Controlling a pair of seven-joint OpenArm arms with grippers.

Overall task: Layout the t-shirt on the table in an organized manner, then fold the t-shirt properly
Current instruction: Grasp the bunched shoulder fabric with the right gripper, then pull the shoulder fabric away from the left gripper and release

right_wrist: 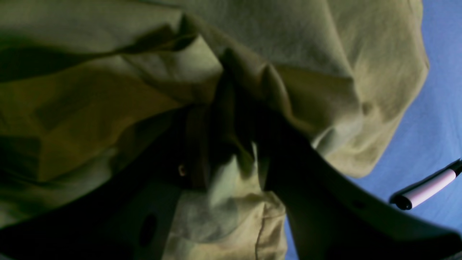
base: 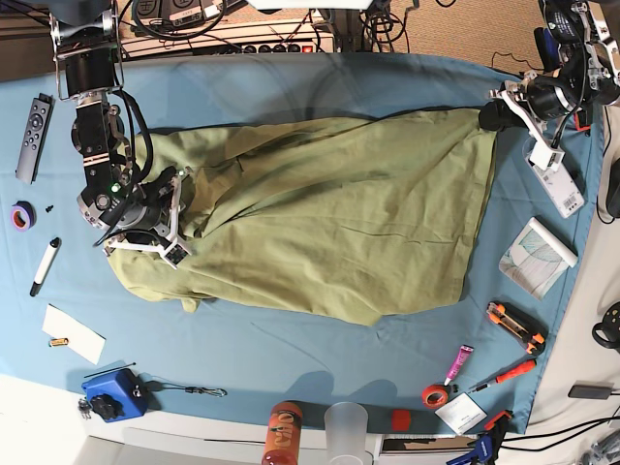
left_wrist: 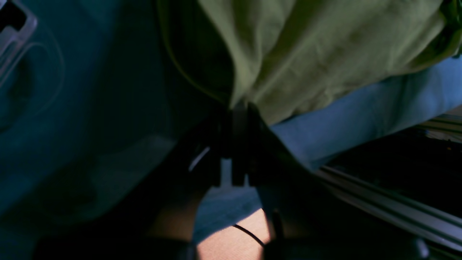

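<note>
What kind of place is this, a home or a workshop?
Most likely a robotics lab or workshop: a cloth-covered table strewn with tools like a screwdriver and tape, cables and a power strip behind.

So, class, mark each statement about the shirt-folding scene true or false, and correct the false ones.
1. The t-shirt is already folded into a neat square. False: it lies spread out and wrinkled on the table.
2. The left gripper pinches a corner of the shirt. True.
3. The right gripper hangs well away from the shirt. False: its jaws are wrapped around bunched fabric.
4. A marker pen lies on the cloth beside the right arm. True.
5. The shirt carries a large printed logo. False: it is plain olive.
</note>
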